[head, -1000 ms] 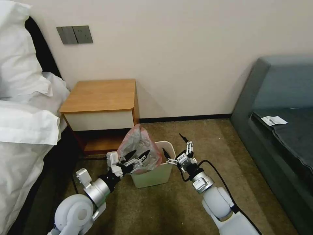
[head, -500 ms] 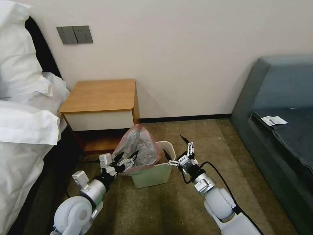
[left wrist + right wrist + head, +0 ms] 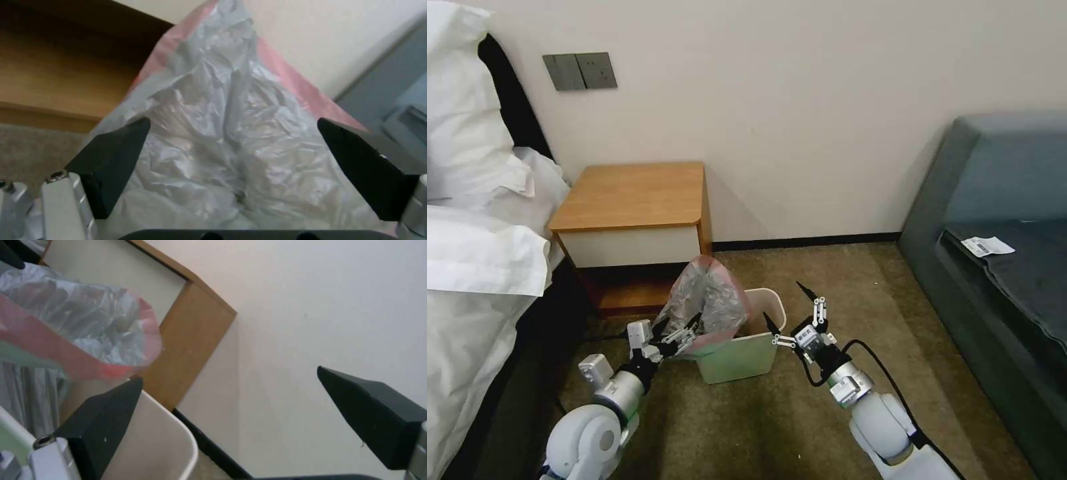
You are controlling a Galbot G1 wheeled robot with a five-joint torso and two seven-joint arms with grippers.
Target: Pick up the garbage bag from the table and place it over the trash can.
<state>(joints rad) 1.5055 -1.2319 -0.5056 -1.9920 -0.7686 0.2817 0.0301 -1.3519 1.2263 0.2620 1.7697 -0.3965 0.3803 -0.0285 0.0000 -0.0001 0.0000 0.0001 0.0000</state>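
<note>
A: Bag [image 3: 706, 303] location?

B: It stands half in the trash can [image 3: 746, 357], bunched over the can's left side. The pink band runs along its rim, and the crinkled grey plastic rises in a peak above the can. The can sits on the carpet in front of the wooden table [image 3: 630, 197].

A: Left gripper [image 3: 679, 329]?

B: Low at the bag's left flank, forearm angled up from the floor toward the can. In the left wrist view its black fingers [image 3: 111, 163] are spread wide with the bag between them. They are not closed on the plastic.

A: Right gripper [image 3: 789, 308]?

B: Just beside the can's right rim, forearm reaching up from lower right. Fingers are splayed wide apart and holding nothing.
</note>
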